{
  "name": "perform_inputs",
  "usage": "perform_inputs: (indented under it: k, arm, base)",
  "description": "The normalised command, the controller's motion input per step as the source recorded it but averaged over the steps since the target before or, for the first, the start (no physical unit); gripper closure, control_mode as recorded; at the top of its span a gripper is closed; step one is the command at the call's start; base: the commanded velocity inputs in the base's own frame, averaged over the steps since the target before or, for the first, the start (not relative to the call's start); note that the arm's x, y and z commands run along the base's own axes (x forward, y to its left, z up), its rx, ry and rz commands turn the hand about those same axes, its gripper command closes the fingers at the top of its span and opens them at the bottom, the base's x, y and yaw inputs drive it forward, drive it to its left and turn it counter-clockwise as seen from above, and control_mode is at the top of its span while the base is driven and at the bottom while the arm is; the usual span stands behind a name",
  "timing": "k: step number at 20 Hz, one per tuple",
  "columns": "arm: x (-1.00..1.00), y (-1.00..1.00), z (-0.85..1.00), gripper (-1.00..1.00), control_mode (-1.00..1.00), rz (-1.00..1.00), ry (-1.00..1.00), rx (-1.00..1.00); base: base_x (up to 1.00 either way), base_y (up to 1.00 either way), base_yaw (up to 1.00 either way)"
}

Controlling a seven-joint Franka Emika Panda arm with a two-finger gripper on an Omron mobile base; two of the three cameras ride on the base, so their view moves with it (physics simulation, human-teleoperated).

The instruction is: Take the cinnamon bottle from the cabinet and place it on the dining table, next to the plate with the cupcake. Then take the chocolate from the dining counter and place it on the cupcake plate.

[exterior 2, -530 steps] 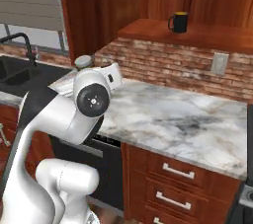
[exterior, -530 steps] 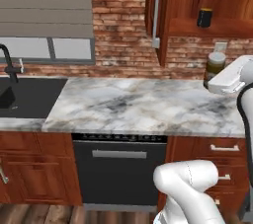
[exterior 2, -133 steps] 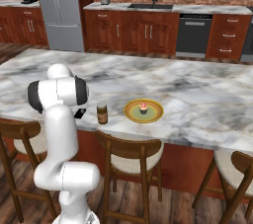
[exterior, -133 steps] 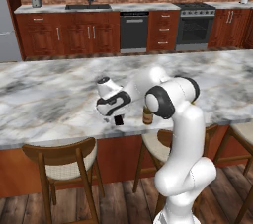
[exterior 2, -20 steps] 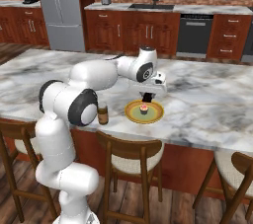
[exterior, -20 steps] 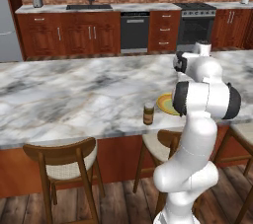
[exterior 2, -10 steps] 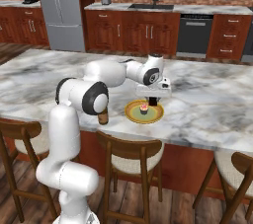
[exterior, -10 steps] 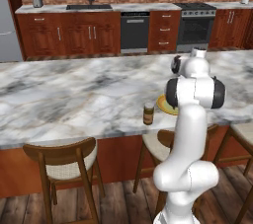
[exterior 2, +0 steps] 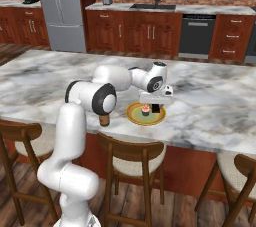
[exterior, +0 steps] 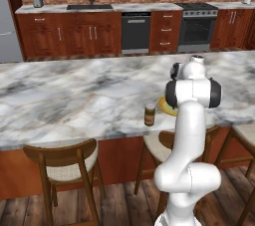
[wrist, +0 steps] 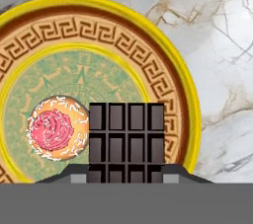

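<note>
One chocolate bar [wrist: 126, 139] pinched in the gripper [wrist: 126, 174] | hangs over the plate [wrist: 170, 94] just beside the cupcake [wrist: 57, 128], so release should land it clear of the frosting | bottle [exterior: 150, 115] already stands beside the plate

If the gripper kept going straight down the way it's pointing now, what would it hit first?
Most likely the plate. The gripper, shut on the chocolate, points down at the plate's inner area just beside the cupcake. The chocolate would probably touch there first, though how high it hangs is unclear.
</note>
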Motion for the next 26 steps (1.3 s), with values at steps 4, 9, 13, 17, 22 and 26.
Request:
perform_inputs:
  k: [4, 9, 13, 17, 22, 26]
  arm:
    - [0.00, 0.00, -0.29, 1.00, -1.00, 0.00, 0.00, 0.00]
    - [0.00, 0.00, -0.21, -1.00, -1.00, 0.00, 0.00, 0.00]
    - [0.00, 0.00, -0.06, -1.00, -1.00, 0.00, 0.00, 0.00]
    - [0.00, 0.00, 0.20, -1.00, -1.00, 0.00, 0.00, 0.01]
    - [-0.01, 0.00, 0.71, -1.00, -1.00, 0.00, 0.00, 0.03]
    - [-0.17, 0.21, 1.00, -1.00, -1.00, 0.00, 0.00, 0.00]
  base:
    - [0.00, 0.00, 0.00]
    - [0.00, 0.00, 0.00]
    - [0.00, 0.00, 0.00]
    - [0.00, 0.00, 0.00]
    - [0.00, 0.00, 0.00]
    - [0.00, 0.00, 0.00]
